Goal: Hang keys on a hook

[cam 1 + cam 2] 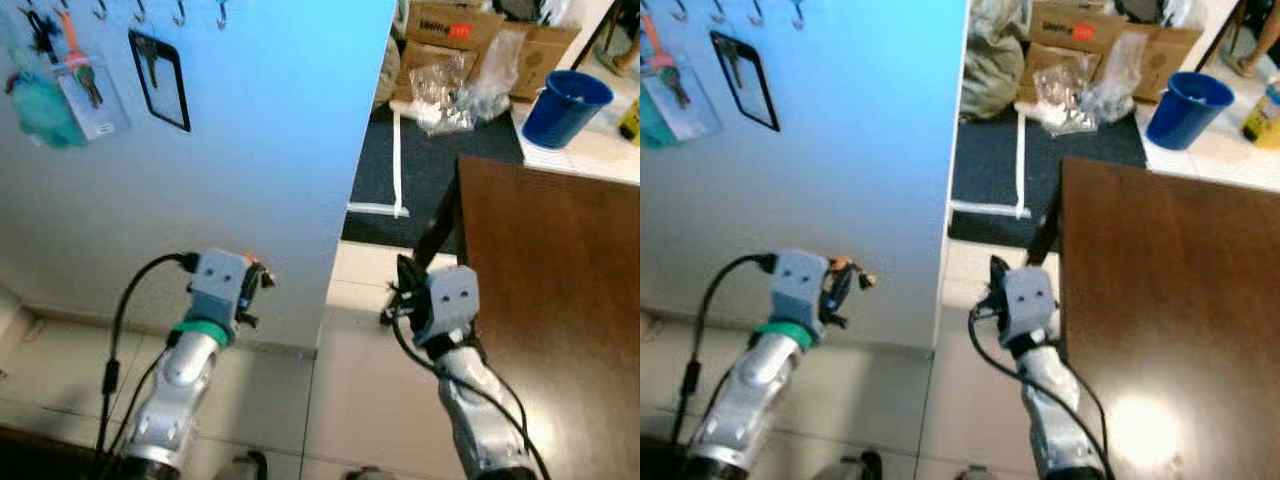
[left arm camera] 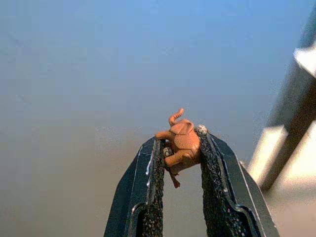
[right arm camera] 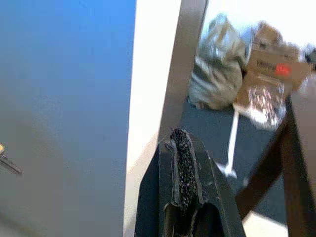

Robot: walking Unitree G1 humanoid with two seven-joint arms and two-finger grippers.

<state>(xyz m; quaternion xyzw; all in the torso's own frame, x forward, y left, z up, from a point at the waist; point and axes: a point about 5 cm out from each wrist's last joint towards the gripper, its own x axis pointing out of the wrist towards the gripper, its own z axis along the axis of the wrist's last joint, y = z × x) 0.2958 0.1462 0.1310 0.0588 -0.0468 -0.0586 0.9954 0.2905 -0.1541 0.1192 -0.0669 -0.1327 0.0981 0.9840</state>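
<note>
My left gripper (image 1: 256, 282) is held low in front of the pale blue wall (image 1: 250, 150), well below the hooks. It is shut on the keys (image 2: 181, 146), whose orange elephant-shaped charm is pinched between the black pads. A row of metal hooks (image 1: 180, 14) runs along the top of the wall. A black-framed tag with a key (image 1: 160, 76), an orange lanyard with keys and a card (image 1: 86, 88) and a teal fluffy charm (image 1: 40, 110) hang there. My right gripper (image 3: 180, 137) is shut with nothing in it, beside the table's corner.
A dark brown table (image 1: 560, 300) stands at the right, close to my right arm. Beyond it are a blue bucket (image 1: 565, 104), cardboard boxes (image 1: 452, 28), plastic bags (image 1: 448, 84) and a dark rug (image 1: 440, 175). Pale floor tiles (image 1: 350, 400) lie below.
</note>
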